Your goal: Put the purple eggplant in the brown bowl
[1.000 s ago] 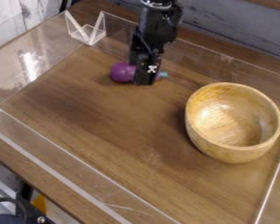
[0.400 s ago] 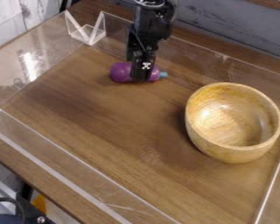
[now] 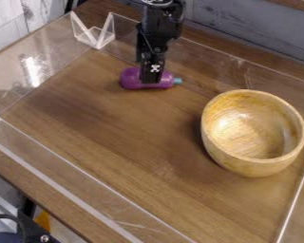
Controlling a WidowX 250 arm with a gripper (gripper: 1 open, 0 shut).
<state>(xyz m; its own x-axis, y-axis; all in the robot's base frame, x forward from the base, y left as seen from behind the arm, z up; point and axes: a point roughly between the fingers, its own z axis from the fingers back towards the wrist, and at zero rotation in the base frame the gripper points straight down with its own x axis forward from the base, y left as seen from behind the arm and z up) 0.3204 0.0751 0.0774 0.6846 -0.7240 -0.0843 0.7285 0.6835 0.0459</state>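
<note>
- The gripper (image 3: 152, 74) points down over the eggplant (image 3: 143, 80), jaws wide and nothing held; the eggplant lies on its side on the counter (image 3: 104, 142), well apart from the bowl (image 3: 254, 131).
- Best, I judge, to straddle the plump middle across its short axis and sink low before closing (a glossy, rounded toy may squirt out).
- The eggplant is smooth purple, its teal stem end visible; the bowl is thick-rimmed, grained wood, empty.
</note>
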